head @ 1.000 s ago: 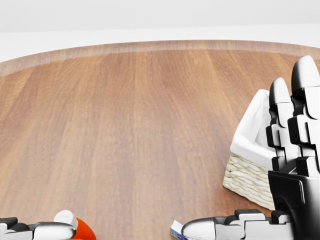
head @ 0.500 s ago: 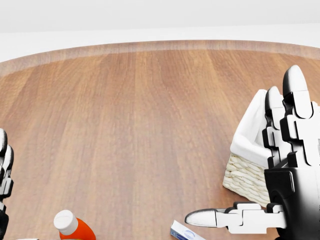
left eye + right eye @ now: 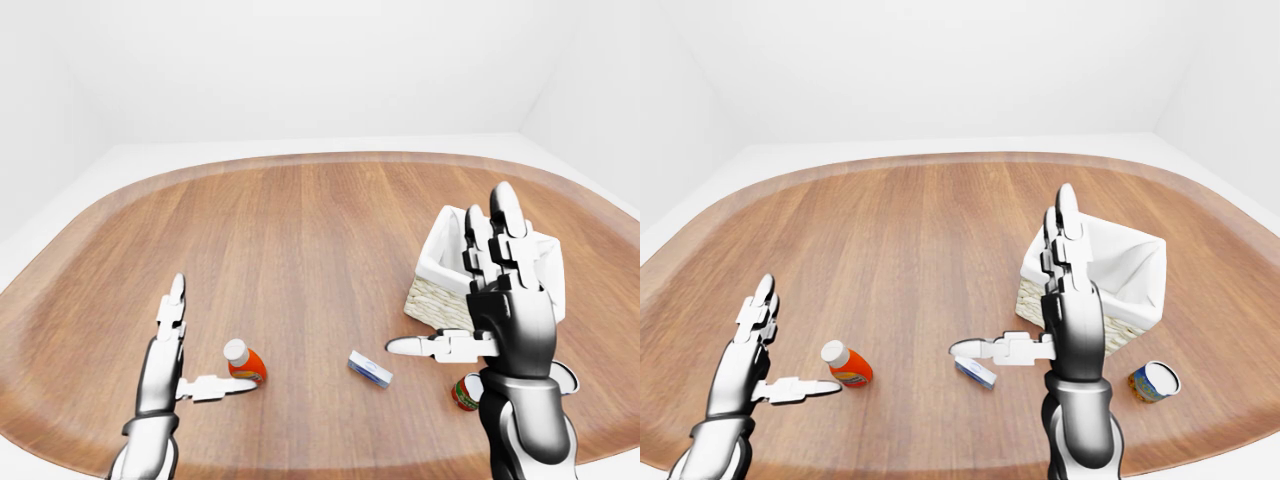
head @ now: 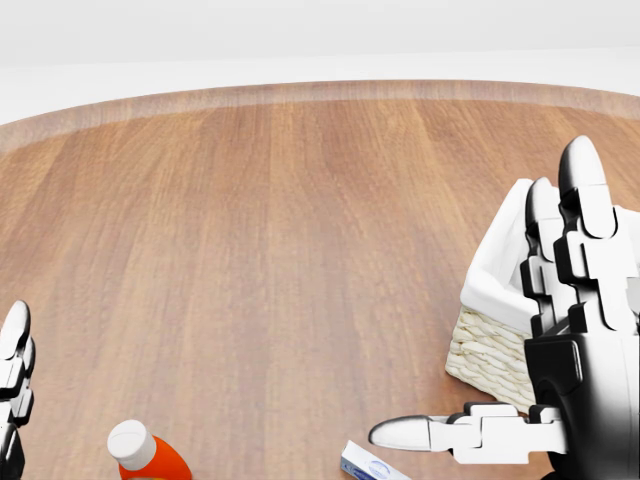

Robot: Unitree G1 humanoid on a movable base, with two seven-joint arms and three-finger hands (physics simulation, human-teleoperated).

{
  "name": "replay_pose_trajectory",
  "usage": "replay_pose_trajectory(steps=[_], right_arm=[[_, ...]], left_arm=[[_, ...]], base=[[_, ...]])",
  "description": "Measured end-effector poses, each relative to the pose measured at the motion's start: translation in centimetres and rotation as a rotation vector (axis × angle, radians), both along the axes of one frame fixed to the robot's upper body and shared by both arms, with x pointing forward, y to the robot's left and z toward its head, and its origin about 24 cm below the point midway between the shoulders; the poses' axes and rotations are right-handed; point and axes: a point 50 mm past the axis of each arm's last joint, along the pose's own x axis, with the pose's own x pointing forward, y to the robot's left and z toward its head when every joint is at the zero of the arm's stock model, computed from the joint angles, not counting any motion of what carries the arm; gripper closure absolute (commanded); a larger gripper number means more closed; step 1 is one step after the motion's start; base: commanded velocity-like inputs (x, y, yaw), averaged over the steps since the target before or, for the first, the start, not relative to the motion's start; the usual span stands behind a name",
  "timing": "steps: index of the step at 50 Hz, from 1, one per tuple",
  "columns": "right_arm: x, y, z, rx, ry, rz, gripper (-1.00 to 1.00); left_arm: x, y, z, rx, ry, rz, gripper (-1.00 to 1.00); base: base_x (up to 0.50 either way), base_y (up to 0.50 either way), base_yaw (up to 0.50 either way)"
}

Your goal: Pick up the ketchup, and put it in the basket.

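The ketchup (image 3: 245,362), an orange-red bottle with a white cap, stands on the wooden table (image 3: 300,230) at the lower left of the left-eye view. It also shows in the head view (image 4: 145,455). My left hand (image 3: 205,345) is open just left of the bottle, fingers up, its thumb pointing at the bottle's base without closing on it. The wicker basket (image 3: 1130,270) with a white liner stands at the right. My right hand (image 3: 1011,268) is open and empty, raised in front of the basket with its thumb pointing left.
A small blue and white box (image 3: 370,369) lies between the ketchup and the basket. A can (image 3: 1154,381) stands upright below the basket. The table's rounded edge runs along the bottom of both eye views.
My left hand has drawn off the ketchup's cap, turned fingers-up, then sunk a little at the head view's left edge. My right hand shifted slightly left. The ketchup has not moved.
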Motion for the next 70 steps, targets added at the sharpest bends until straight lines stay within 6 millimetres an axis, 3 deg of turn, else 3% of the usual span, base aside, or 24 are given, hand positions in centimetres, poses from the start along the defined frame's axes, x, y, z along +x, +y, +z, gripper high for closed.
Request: replay_pose_trajectory(steps=[23,43,70], right_arm=[[0.0,0.1,-0.1,0.0,0.004,0.002,-1.0],[0.1,0.1,-0.1,0.002,0.005,0.0,-1.0],[0.2,0.4,-0.3,0.002,0.012,0.01,-1.0]], left_arm=[[2.0,0.6,-3.9,-0.04,0.114,0.05,-1.0],[2.4,1.6,-7.5,-0.039,0.254,0.113,-1.0],[3.7,1.2,-9.2,-0.042,0.306,0.128,-1.0]], base=[[0.0,0.0,0.0],[0.0,0.0,0.0],[0.0,0.0,0.0]])
